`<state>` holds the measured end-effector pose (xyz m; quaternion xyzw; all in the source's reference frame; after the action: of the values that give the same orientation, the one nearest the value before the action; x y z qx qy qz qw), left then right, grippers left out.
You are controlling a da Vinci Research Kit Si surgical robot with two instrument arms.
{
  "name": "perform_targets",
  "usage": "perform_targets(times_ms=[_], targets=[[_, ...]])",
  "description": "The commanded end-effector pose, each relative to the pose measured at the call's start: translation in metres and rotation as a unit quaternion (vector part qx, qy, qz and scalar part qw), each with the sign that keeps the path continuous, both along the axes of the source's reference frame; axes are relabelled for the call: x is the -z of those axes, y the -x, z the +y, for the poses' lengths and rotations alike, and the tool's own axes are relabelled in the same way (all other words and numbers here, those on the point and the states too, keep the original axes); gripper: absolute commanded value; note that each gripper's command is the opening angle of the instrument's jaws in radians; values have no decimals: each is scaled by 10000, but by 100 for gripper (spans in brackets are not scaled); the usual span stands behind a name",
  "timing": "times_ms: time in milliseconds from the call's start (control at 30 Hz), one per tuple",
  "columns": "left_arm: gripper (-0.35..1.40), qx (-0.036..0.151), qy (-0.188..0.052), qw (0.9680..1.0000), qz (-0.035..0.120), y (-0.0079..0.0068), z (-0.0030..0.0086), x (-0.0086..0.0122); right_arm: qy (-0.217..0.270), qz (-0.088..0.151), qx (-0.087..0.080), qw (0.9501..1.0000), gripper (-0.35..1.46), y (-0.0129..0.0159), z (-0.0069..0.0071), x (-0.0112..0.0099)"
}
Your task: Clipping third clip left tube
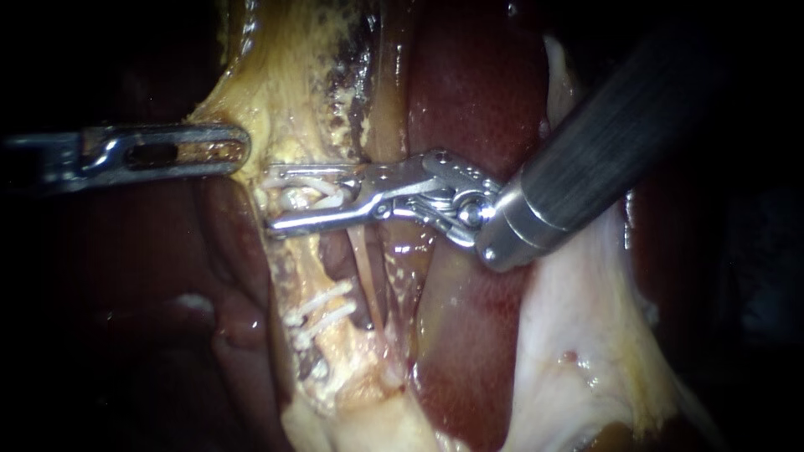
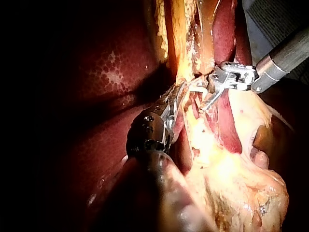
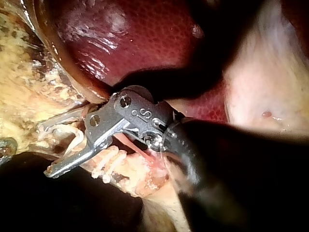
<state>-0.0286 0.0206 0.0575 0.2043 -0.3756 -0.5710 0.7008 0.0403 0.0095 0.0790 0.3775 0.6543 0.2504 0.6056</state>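
Two clips [image 1: 325, 296] sit on left tube [image 1: 303, 261]. Third clip [image 1: 303, 194] held between right instrument's [image 1: 270, 199] parted jaws. One left instrument [image 1: 239, 151] at tissue edge.

In the endoscope view the light comes from the camera's side and falls on the middle. The liver [image 1: 469, 100] and the yellow tissue [image 1: 293, 67] are bright there, but toward both sides all sinks into black. Wet glare lies on the liver. Small glints sit on the left instrument [image 1: 239, 151] and the right instrument [image 1: 270, 198], and the clip [image 1: 306, 184] held between the right one's jaws shines pale.

In the left wrist view the yellow tissue beside the instrument is lit very strongly, while its own shaft stays in shadow.

In the right wrist view the shaft is a dark silhouette, and streaks of glare cross the liver ahead of it.
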Motion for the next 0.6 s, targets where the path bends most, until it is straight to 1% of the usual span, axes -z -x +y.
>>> perform_targets(times_ms=[33, 333, 467, 600], targets=[[-35, 1, 2, 10000, 1, 0, 0, 0, 1, 0, 0, 10000, 48, 0, 0, 0], [-35, -7, -4, 10000, -5, -3, 1, 2, 1, 5, 6, 10000, 48, -1, -1, 3], [-35, -35, -25, 10000, -29, -9, 4, 5, 1, 8, 10, 10000, 49, -1, -2, 4], [-35, -29, -24, 10000, -14, -17, 8, 8, -2, 11, 13, 10000, 50, 0, -3, 6]])
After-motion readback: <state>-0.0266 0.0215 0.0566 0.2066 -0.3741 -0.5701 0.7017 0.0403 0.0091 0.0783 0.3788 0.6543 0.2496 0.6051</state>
